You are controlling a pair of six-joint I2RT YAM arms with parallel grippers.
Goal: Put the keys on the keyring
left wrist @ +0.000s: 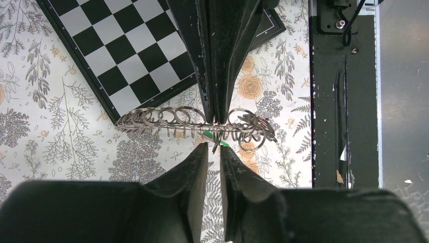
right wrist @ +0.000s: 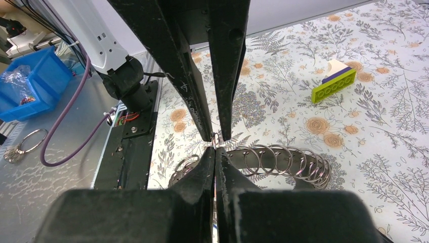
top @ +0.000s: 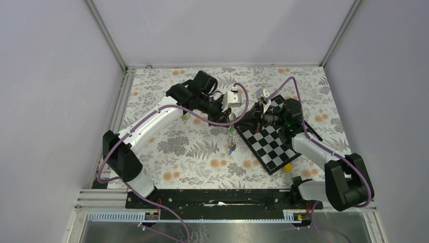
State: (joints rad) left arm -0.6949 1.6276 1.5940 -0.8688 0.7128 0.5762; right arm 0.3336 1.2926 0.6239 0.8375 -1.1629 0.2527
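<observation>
**Two-handed hold on the ring chain.** Both grippers meet on the keyring (left wrist: 152,119), a chain of linked steel rings stretched across the middle of the left wrist view.

- **Grip:** Your left gripper (left wrist: 213,148), rising from the bottom edge, is narrowed to a slit on one link. Your right gripper (right wrist: 215,153), at the bottom of its own view, is pressed together on the same stretch.
- **Purpose:** Holding the chain from two opposed sides probably keeps one ring taut and steady, so that a key can be worked onto it.
- **Location:** In the top view the chain hangs at centre frame, just left of the checkerboard (top: 268,144). A green speck near its upper end and a blue one at its lower end are apparently the keys (top: 230,149).
- **Hard to read:** Only a sliver of the green key (left wrist: 215,134) shows behind the rings. You cannot tell whether any key is threaded or merely tangled. The grippers themselves cover the pinched link, and no black-brown key can be made out.
</observation>
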